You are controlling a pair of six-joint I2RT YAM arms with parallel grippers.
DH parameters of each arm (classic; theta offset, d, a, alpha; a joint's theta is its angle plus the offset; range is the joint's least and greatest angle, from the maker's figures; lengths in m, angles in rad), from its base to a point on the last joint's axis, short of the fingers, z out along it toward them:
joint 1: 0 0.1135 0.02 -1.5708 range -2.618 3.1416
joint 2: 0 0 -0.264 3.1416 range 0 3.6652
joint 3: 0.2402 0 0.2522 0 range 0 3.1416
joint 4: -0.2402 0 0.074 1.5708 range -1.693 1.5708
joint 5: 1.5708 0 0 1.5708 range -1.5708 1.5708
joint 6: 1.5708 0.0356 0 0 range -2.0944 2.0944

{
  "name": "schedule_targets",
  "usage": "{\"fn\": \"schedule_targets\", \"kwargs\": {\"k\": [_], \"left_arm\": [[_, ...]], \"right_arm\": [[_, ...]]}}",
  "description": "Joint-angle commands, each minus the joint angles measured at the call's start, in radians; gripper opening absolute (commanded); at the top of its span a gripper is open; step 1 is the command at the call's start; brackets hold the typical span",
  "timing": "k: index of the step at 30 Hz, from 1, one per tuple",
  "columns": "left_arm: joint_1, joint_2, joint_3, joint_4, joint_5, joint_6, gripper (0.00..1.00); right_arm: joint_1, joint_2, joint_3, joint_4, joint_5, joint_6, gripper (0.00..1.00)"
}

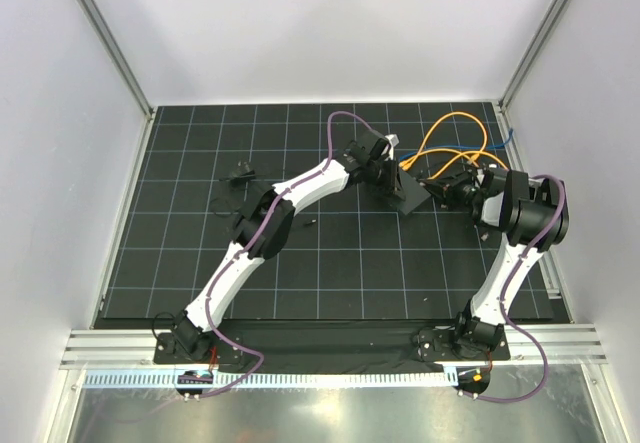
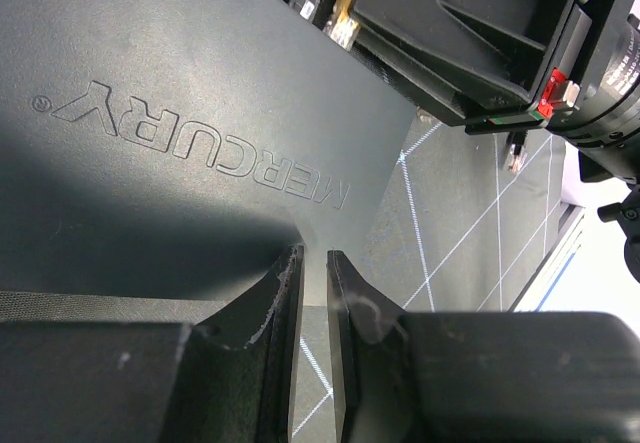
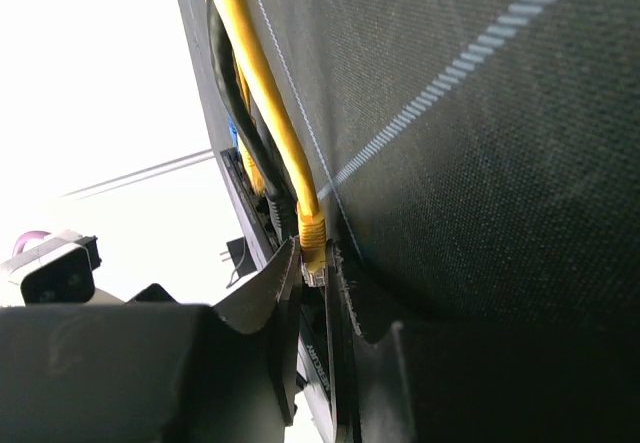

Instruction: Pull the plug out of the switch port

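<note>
- Your left gripper is resting at the near corner of the Mercury switch. Its fingers are drawn almost together, leaving only a slit with nothing visible in it.
- Judging by that placement, you are using this arm as a brace, so that the box is not sliding across the black grid mat when the other arm pulls.
- Your right gripper is coming in from the opposite side. It is pinching the yellow plug at the very tips of its fingers, just below where the yellow cable enters the boot.
- Gripping the plug body rather than the cable is sparing the cord and keeping the pull in line with the socket.
- The switch port is sitting in the edge of the switch that faces the right arm. The socket itself is hidden behind the fingers and the plug.
- The plug's clear tip is showing in the right wrist view, so it seems to be at least partly out. You cannot tell from here whether it is fully free.
- A black cable is running close beside the yellow one, so you are working in a crowded row where a finger could be snagging a neighbour.
- The next move is calling for a straight draw away from the switch, with the left arm pressing down.
</note>
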Motion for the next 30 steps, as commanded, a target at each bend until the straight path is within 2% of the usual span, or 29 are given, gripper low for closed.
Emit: {"fn": "schedule_targets", "kwargs": {"k": [1,8,16,24,30], "left_arm": [[0.001,0.072,-0.015,-0.164,-0.052,0.028,0.21],[0.003,0.073,-0.009,-0.156,-0.037,0.031,0.21],[0.001,0.052,0.002,-0.159,-0.045,0.048,0.21],[0.003,0.044,0.017,-0.161,-0.041,0.056,0.22],[0.012,0.027,0.017,-0.162,-0.040,0.050,0.25]], "right_arm": [[0.010,0.017,-0.011,-0.074,0.146,-0.030,0.01],[0.012,-0.037,0.072,-0.228,0.170,-0.147,0.01],[0.010,-0.178,0.228,-0.597,0.198,-0.340,0.01],[0.015,-0.382,0.230,-0.685,0.192,-0.264,0.01],[0.067,-0.535,0.258,-0.817,0.235,-0.300,0.01]]}}
